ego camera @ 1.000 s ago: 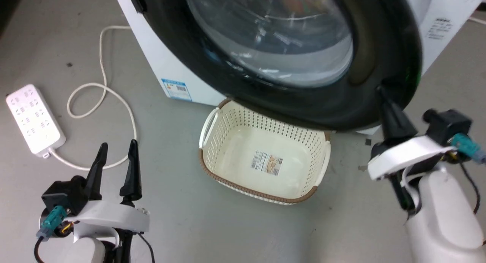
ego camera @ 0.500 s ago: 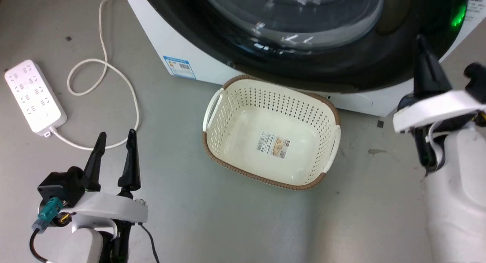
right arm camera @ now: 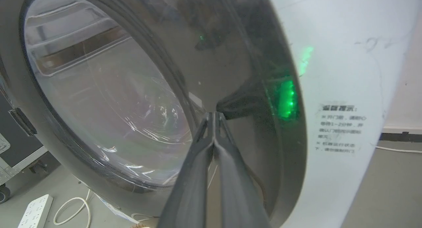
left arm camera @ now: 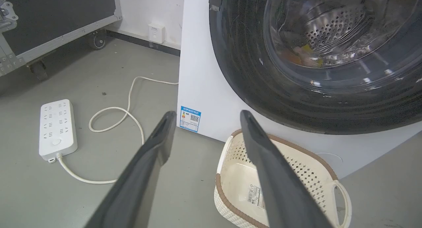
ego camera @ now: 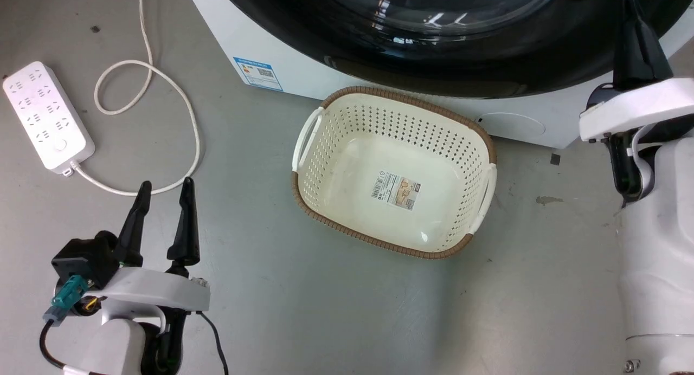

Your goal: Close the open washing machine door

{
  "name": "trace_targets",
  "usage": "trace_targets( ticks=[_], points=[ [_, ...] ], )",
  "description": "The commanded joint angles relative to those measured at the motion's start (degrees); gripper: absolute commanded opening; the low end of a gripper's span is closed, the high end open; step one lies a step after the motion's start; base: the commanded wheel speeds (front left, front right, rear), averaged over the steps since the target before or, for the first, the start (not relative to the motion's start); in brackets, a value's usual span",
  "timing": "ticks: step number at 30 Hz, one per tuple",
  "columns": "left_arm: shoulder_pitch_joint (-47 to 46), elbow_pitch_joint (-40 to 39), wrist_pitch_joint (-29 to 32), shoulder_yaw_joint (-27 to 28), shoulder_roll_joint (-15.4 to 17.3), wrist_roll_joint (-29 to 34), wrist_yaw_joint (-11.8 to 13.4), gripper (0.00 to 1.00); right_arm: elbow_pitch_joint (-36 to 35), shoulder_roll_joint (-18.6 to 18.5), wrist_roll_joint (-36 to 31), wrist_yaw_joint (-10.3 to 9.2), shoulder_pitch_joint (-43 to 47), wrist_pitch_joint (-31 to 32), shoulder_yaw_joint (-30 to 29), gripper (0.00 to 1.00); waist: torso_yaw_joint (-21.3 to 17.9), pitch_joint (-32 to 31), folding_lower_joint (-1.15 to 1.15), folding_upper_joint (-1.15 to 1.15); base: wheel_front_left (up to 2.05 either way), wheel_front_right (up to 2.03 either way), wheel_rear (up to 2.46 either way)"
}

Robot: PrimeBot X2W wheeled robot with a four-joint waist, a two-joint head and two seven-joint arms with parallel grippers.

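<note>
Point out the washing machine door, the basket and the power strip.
washing machine door (left arm camera: 237, 66), left wrist view, glossy black rim
basket (ego camera: 401, 127), head view, perforated back wall
power strip (ego camera: 43, 117), head view, top face

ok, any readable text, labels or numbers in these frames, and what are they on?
Nothing can be quoted with confidence.
Blue label sticker on the washing machine front: QR code visible, print too small to read.
Black Chinese print on the washing machine's white front panel: several lines, too blurred to read.
Sticker on the perforated basket floor: barcode and picture, words too small.
</note>
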Motion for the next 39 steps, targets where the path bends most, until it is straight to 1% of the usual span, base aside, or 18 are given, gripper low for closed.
trace_targets(
  ticks=[1, 11, 16, 22, 28, 29, 30, 33, 34, 35, 36, 38, 39],
  points=[
    [-1.0, 0.2, -0.3, 0.4, -0.2, 0.4, -0.4, 1.00, -0.6, -0.1, -0.3, -0.06, -1.4, -0.5, -0.6, 0.00, -0.1, 0.1, 0.00, 0.00, 0.00, 0.00, 0.00],
    [-1.7, 0.6, -0.3, 1.4, -0.2, 1.1, -1.3, 1.00, -1.9, -0.1, -0.2, -0.06, -3.2, -0.5, -0.6, 0.00, -1.0, 1.0, 0.00, 0.00, 0.00, 0.00, 0.00],
    [-1.1, 1.4, -0.3, 1.7, -0.5, 1.5, -1.3, 1.00, -3.9, -0.1, 1.4, -0.06, -1.1, -0.5, 1.0, 0.00, -2.0, -1.2, 0.00, 0.00, 0.00, 0.00, 0.00],
    [0.7, 1.8, -0.3, 2.2, -1.0, 2.0, -0.9, 1.00, -9.3, -0.1, 3.1, -0.06, 4.9, -0.5, 2.1, 0.00, -3.9, -6.6, 0.00, 0.00, 0.00, 0.00, 0.00],
    [3.4, 1.9, -0.3, 2.7, -1.1, 2.5, 0.1, 1.00, -14.9, -0.1, 3.9, -0.06, 13.2, -0.5, 2.1, 0.00, -7.0, -13.2, 0.00, 0.00, 0.00, 0.00, 0.00],
    [3.4, 1.9, -0.3, 2.7, -1.1, 2.5, 0.1, 1.00, -14.9, -0.1, 3.9, -0.06, 13.2, -0.5, 2.1, 0.00, -7.0, -13.2, 0.00, 0.00, 0.00, 0.00, 0.00],
    [4.4, 1.8, -0.3, 2.7, -1.2, 2.6, 0.6, 1.00, -15.9, -0.1, 3.8, -0.06, 16.6, -0.5, 2.4, 0.00, -8.0, -15.3, 0.00, 0.00, 0.00, 0.00, 0.00],
    [6.0, 1.3, -0.2, 2.5, -1.5, 2.9, 1.3, 1.00, -16.4, -0.1, 3.9, -0.06, 21.8, -0.5, 2.9, 0.00, -9.4, -18.3, 0.00, 0.00, 0.00, 0.00, 0.00],
    [6.0, 1.3, -0.2, 2.5, -1.5, 2.9, 1.3, 1.00, -16.4, -0.1, 3.9, -0.06, 21.8, -0.5, 2.9, 0.00, -9.4, -18.3, 0.00, 0.00, 0.00, 0.00, 0.00],
    [7.0, 1.0, 0.0, 2.4, -1.6, 2.9, 1.8, 1.00, -16.4, -0.1, 3.9, -0.06, 25.0, -0.3, 3.1, 0.00, -10.2, -20.1, 0.00, 0.00, 0.00, 0.00, 0.00],
    [7.0, 1.0, 0.0, 2.4, -1.6, 2.9, 1.8, 1.00, -16.4, -0.1, 3.9, -0.06, 25.0, -0.3, 3.1, 0.00, -10.2, -20.1, 0.00, 0.00, 0.00, 0.00, 0.00],
    [8.4, 0.3, 0.6, 2.1, -1.8, 3.0, 2.4, 1.00, -16.6, -0.1, 4.2, -0.06, 29.4, 0.6, 3.4, 0.00, -11.2, -22.1, 0.00, 0.00, 0.00, 0.00, 0.00],
    [8.4, 0.3, 0.6, 2.1, -1.8, 3.0, 2.4, 1.00, -16.6, -0.1, 4.2, -0.06, 29.4, 0.6, 3.4, 0.00, -11.2, -22.1, 0.00, 0.00, 0.00, 0.00, 0.00]
  ],
)
